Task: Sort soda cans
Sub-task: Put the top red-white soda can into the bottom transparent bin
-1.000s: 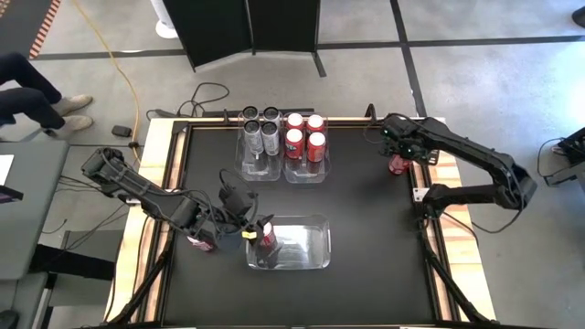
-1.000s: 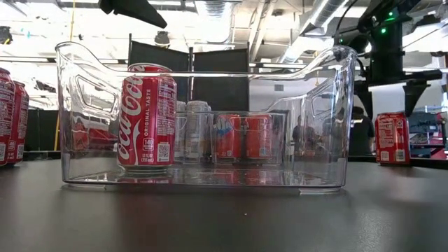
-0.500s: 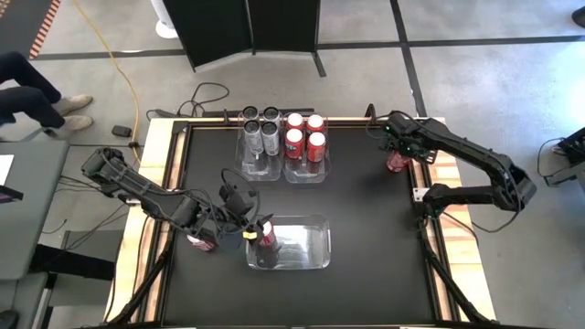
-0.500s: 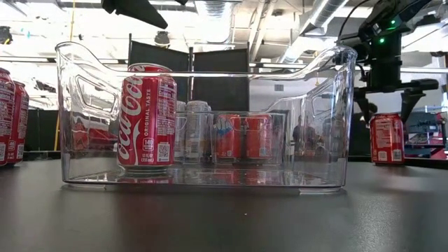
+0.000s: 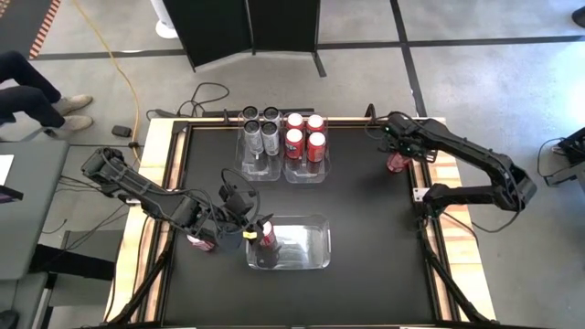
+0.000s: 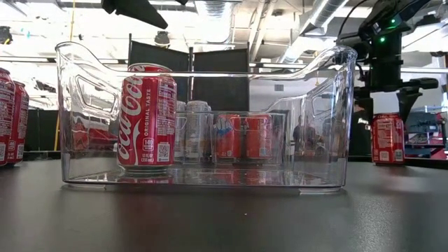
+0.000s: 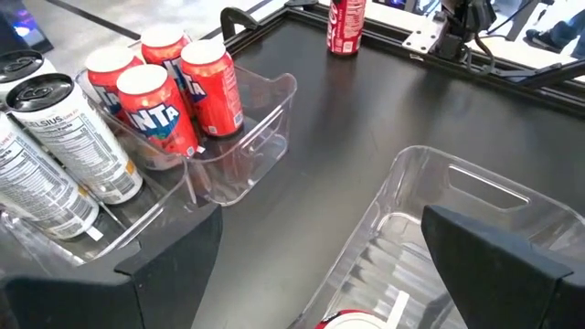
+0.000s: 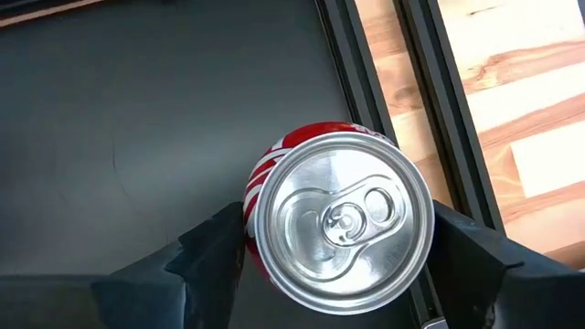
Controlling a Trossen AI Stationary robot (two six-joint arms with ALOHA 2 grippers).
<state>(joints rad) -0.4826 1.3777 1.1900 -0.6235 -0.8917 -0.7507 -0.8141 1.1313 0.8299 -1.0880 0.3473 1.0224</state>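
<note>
From above, the right gripper (image 5: 399, 157) sits over a red can (image 5: 397, 165) at the counter's (image 5: 366, 219) right edge, and the left gripper (image 5: 257, 228) hangs over a second red can (image 5: 267, 235) standing in the near clear bin (image 5: 311, 247); another red can (image 5: 197, 243) stands just left of that bin, partly under the left arm; at the far side two clear trays sit side by side, the silver cans (image 5: 260, 130) in the left one and four red cans (image 5: 305, 133) in the right one.

From counter height, the red can (image 6: 387, 138) on the right stands upright with dark fingers (image 6: 404, 98) reaching down on either side of its top, whether they touch it I cannot tell; the can in the bin (image 6: 147, 120) is upright with white script lettering; the bin's clear wall (image 6: 322, 126) stands between the camera and the far trays; two more red cans (image 6: 10, 122) stand at the left edge.

From the left wrist, the left fingers (image 7: 498, 265) are spread wide above the bin (image 7: 457, 196), a silver can top (image 7: 352, 321) just showing between them; beyond lie the tray of red cans (image 7: 169, 78), the silver cans (image 7: 55, 137) and the far red can (image 7: 345, 26).

From the right wrist, the silver top with its pull tab (image 8: 343, 219) fills the space between the right fingers (image 8: 215, 251), which stand close on both sides; contact I cannot tell.
</note>
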